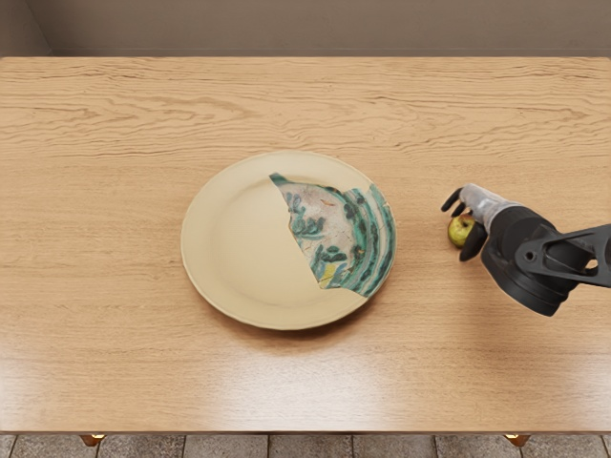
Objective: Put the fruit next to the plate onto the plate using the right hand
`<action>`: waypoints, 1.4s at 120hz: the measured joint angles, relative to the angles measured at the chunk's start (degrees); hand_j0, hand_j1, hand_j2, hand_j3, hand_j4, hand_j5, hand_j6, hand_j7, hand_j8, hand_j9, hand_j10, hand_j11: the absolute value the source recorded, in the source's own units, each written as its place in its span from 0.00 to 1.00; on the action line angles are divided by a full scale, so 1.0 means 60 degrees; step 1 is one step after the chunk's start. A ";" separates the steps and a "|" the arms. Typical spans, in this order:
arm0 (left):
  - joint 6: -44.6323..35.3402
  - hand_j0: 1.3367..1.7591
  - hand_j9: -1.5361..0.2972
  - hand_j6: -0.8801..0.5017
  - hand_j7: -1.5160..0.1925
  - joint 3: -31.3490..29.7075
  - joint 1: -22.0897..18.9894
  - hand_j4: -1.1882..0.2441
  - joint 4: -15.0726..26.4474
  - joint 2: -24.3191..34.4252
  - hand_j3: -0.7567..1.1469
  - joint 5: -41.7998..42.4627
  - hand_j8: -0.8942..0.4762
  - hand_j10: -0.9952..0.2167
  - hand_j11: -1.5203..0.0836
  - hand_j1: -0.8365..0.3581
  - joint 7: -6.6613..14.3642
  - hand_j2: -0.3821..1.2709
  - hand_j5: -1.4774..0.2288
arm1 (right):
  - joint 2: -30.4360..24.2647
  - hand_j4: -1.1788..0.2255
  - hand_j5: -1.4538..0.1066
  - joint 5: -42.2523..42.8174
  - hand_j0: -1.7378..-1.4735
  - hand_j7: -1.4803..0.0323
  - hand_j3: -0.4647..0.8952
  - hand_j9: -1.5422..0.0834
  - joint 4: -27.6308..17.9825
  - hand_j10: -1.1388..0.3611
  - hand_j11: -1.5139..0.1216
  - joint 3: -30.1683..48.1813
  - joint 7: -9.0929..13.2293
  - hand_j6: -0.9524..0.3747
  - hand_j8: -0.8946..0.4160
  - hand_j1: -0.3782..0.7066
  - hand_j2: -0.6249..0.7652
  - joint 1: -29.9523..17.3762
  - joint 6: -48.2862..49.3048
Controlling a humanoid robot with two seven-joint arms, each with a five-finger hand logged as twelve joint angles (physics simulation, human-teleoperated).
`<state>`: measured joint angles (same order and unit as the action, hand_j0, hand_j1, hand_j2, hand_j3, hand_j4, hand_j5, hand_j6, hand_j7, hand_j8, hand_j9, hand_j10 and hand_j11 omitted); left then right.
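- Comes in from the picture's right edge with the right robot hand [468, 221], well to the right of the plate [224, 243].
- Holds the fruit [459, 230], small and yellow-green, with dark fingers [452, 200] curled over its far side and round its near side; half closed about it, not a tight fist.
- Hard to tell whether lifted yet or resting on the tabletop [115, 143]; low in any case, near the plate's right rim but apart from it.
- Nothing on the plate so far: only cream glaze and a green painted wedge.
- Done, judging by this: the reach, and probably the grasp.
- Left to do: lift, carry leftward over the rim, set down on the plate, let go.
- No sign of the left arm.
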<state>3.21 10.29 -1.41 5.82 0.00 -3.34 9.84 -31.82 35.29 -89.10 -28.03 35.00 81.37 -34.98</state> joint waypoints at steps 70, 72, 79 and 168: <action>0.0000 0.76 0.67 0.46 0.70 0.0001 0.0000 0.66 -0.0002 0.0000 0.40 0.0000 0.47 0.62 0.75 0.75 0.0000 0.26 0.68 | -0.0021 0.30 0.30 0.0000 0.35 0.33 0.34 0.33 0.0417 0.26 0.31 0.0026 0.0008 0.35 0.35 0.61 0.69 -0.0275 0.0002; 0.0001 0.76 0.67 0.46 0.70 0.0001 0.0000 0.66 -0.0002 0.0000 0.40 0.0000 0.47 0.62 0.75 0.75 0.0000 0.26 0.68 | -0.0030 0.29 0.29 -0.0020 0.34 0.32 0.34 0.32 0.0420 0.26 0.30 0.0033 0.0007 0.34 0.35 0.61 0.70 -0.0267 0.0002; 0.0000 0.76 0.67 0.46 0.70 0.0000 0.0000 0.66 -0.0002 0.0000 0.40 0.0000 0.47 0.62 0.75 0.75 0.0000 0.26 0.68 | -0.0135 0.28 0.26 -0.0083 0.34 0.30 0.34 0.29 0.0421 0.26 0.27 0.0162 0.0001 0.36 0.37 0.62 0.76 -0.0246 0.0012; -0.0001 0.76 0.67 0.46 0.70 0.0001 0.0000 0.66 -0.0001 0.0000 0.40 0.0000 0.47 0.62 0.75 0.75 0.0000 0.26 0.68 | -0.1288 0.24 0.16 -0.3922 0.30 0.23 0.34 0.21 0.1289 0.27 0.18 0.5848 0.0003 0.41 0.43 0.65 0.83 -0.1116 0.4412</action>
<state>3.21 10.29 -1.41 5.81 0.00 -3.34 9.84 -39.54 11.76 -81.36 7.06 35.02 74.67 -8.51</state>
